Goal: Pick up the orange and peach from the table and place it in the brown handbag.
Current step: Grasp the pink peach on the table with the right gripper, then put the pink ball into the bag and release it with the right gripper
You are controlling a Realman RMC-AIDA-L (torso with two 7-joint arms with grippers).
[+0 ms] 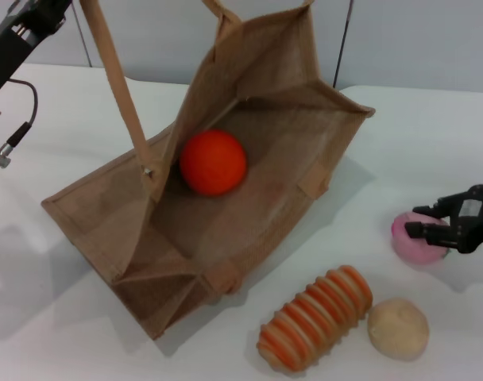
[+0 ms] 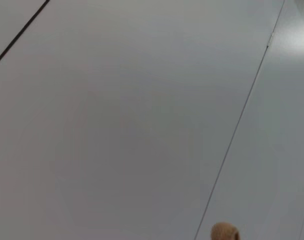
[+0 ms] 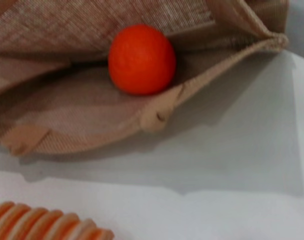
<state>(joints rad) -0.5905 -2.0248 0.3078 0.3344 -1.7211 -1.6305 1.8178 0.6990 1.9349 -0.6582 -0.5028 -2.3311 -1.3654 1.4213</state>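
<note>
The brown handbag (image 1: 305,151) lies on the table with its mouth held wide open, and one strap (image 1: 118,87) is pulled taut up past the top edge. The orange (image 1: 214,162) rests inside the bag; the right wrist view shows it there too (image 3: 142,59). The peach (image 1: 408,242) sits on the table at the right. My right gripper (image 1: 416,220) grips the peach, its black fingers (image 1: 430,208) closed on the fruit's top and right side. My left arm (image 1: 19,36) is up at the far left by the strap.
A ridged orange-and-tan roll (image 1: 314,317) and a tan ball (image 1: 397,328) lie on the white table (image 1: 432,135) in front of the bag, near the peach. The roll's end shows in the right wrist view (image 3: 42,225). A tan strap tip (image 2: 225,232) shows in the left wrist view.
</note>
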